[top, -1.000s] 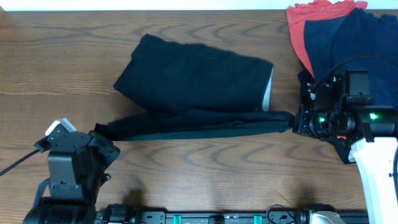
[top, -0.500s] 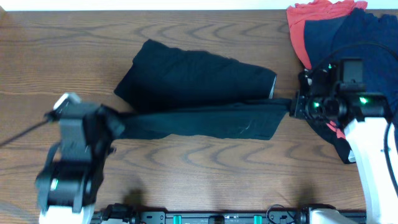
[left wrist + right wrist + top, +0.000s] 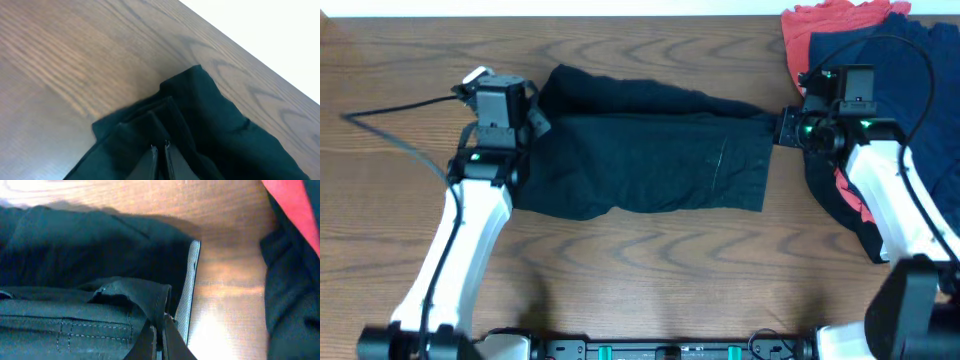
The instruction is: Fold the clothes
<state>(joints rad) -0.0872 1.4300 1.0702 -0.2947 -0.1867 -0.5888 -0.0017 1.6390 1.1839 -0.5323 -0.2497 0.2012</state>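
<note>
Holding, left gripper (image 3: 533, 116): jaws pinched together on a bunched fold at the left end of the black shorts (image 3: 650, 165) — no gap shows between the tips in the left wrist view.
Holding, right gripper (image 3: 783, 128): jaws likewise closed tight, clamped on a doubled edge of the same shorts at their right end; the right wrist view shows cloth draped over the tips.
Shorts, position: lying across the middle of the wooden table (image 3: 650, 270), running left to right between the two grippers, each end touching a gripper.
Shorts, shape: a front layer is held up off the table over a rear layer, whose far edge peeks out along the back; the near edge bulges lower at the left than at the right.
Shorts, left end: the cloth gathers into ridges that lead into the jaws, with a loose corner pointing away over bare wood.
Shorts, right end: a strip of pale mesh lining (image 3: 189, 287) stands just beyond the right gripper, along the edge of the lower layer, next to bare table.
Other clothes: a coral-red garment (image 3: 825, 20) and a navy garment (image 3: 880, 50) are heaped at the far right corner — just beside the right gripper, partly under the right arm, apart from the shorts.
Arms: both reach in from the near edge, with the shorts between them.
</note>
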